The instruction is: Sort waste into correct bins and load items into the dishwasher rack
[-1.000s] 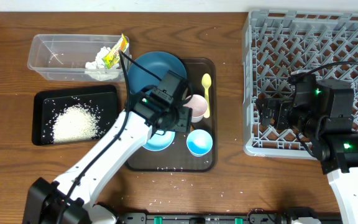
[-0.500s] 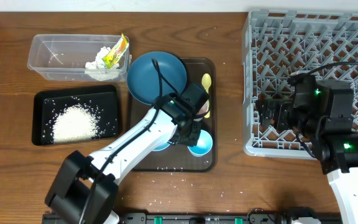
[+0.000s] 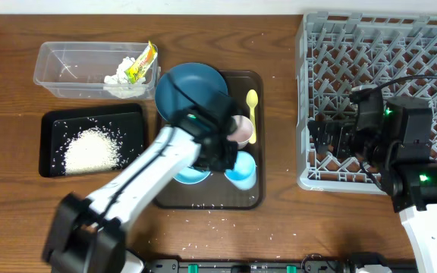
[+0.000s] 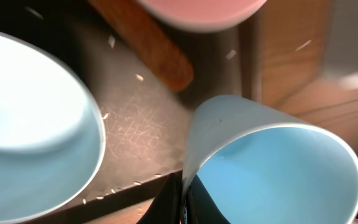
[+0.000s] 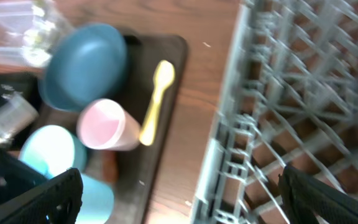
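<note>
My left gripper point(image 4: 184, 186) is shut on the rim of the small blue cup point(image 4: 272, 162), one finger inside and one outside. In the overhead view that gripper point(image 3: 230, 161) sits over the brown tray, with the cup point(image 3: 243, 171) to its right. Around it are the light-blue bowl point(image 4: 30, 137), the pink cup point(image 3: 241, 129), an orange carrot piece point(image 4: 148, 43), the yellow spoon point(image 3: 252, 114) and the dark-blue plate point(image 3: 192, 87). My right gripper point(image 3: 332, 140) hangs open and holds nothing, over the left edge of the grey dishwasher rack point(image 3: 385, 61).
The clear tub point(image 3: 74, 68) at the back left holds white tissue point(image 3: 120, 80) and a yellow-green wrapper point(image 3: 141, 64). The black tray point(image 3: 51, 125) in front of it holds a rice heap point(image 3: 93, 148). Loose grains lie on the brown serving tray point(image 3: 253, 197) and the table.
My left gripper moved a little toward the front of the brown tray to the small blue cup and shut on its rim. The right arm has not moved.
</note>
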{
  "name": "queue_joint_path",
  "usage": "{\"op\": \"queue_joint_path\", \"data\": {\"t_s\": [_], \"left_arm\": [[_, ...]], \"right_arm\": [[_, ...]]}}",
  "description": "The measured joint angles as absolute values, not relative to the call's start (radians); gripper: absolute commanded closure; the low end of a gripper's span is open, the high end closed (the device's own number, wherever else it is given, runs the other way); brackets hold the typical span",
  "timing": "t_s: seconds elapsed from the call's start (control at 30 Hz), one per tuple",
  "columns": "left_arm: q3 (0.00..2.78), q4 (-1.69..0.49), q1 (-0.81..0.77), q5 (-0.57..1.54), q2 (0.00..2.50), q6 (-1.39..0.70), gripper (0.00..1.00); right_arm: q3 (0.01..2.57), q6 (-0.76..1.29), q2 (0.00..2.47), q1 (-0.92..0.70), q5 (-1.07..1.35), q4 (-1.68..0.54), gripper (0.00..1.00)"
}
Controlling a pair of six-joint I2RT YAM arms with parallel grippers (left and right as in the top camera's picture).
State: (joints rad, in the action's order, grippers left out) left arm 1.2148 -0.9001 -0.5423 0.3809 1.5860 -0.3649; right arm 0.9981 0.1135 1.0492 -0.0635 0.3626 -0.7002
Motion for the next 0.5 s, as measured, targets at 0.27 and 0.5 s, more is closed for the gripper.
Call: {"op": "queue_joint_path", "data": {"t_s": [0.27,0.5], "left_arm": [[1.253,-0.835,-0.234,0.728,1.350,-0.360,0.94],[1.254,-0.759,-0.138,1.028,1.359,-0.357,0.94]], "right_arm": [[1.000,0.030,1.052,-0.091,0.647,-0.495,0.01],[1.000,0.003,1.145,-0.210,0.821,-0.249,0.01]]}}
